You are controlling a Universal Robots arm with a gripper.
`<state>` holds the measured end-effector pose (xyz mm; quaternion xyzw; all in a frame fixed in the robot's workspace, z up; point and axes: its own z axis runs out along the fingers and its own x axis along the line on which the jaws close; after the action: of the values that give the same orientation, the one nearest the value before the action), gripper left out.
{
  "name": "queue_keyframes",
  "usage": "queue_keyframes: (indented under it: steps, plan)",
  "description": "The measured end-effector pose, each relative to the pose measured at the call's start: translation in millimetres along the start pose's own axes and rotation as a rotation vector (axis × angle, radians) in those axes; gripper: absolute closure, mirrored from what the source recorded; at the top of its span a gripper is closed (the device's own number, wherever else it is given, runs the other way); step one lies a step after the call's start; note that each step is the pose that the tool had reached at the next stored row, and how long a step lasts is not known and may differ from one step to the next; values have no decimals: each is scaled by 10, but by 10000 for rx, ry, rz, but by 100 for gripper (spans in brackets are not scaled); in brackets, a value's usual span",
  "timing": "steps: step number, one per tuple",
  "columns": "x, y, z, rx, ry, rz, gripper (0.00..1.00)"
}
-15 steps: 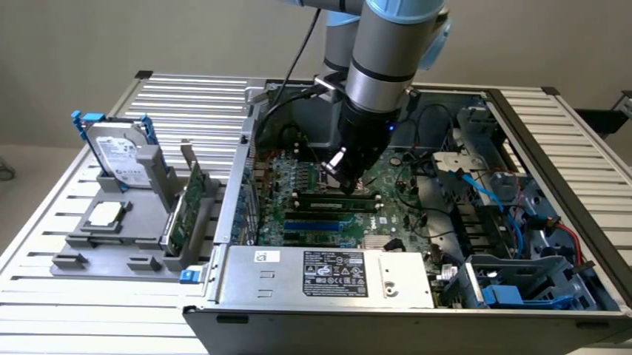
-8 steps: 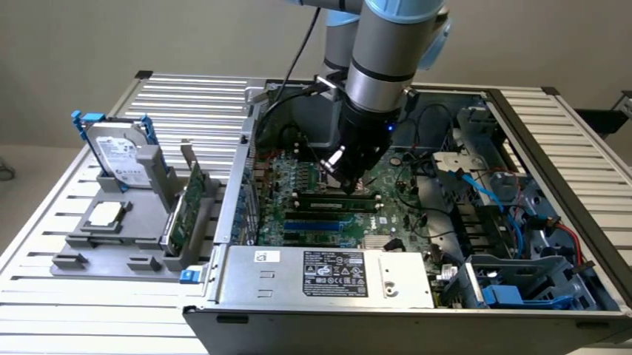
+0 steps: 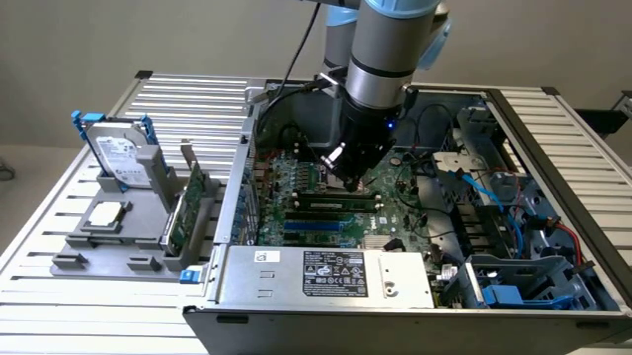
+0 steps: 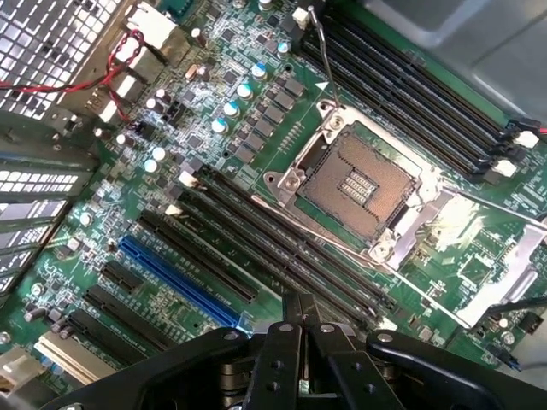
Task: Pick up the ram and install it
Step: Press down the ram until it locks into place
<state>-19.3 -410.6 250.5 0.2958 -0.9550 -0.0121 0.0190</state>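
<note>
Seen from the exterior view's left, a silver hard drive with blue rails (image 3: 120,151) stands racked, while the long green RAM stick (image 3: 339,202) sits in its motherboard slot, below the clenched, empty black gripper (image 3: 348,174) of the vertical arm.

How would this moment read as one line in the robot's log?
end effector: shut, nothing seen in it | place: inside computer case, over motherboard | ram: looks seated in slot just beneath
</note>
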Motion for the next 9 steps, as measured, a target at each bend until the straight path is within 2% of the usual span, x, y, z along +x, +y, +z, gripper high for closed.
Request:
queue_keyframes:
  steps: [4, 9]
  plan:
    - [1, 1, -36, 32, -68, 312, 89]
    - [1, 2, -60, 38, -112, 786, 89]
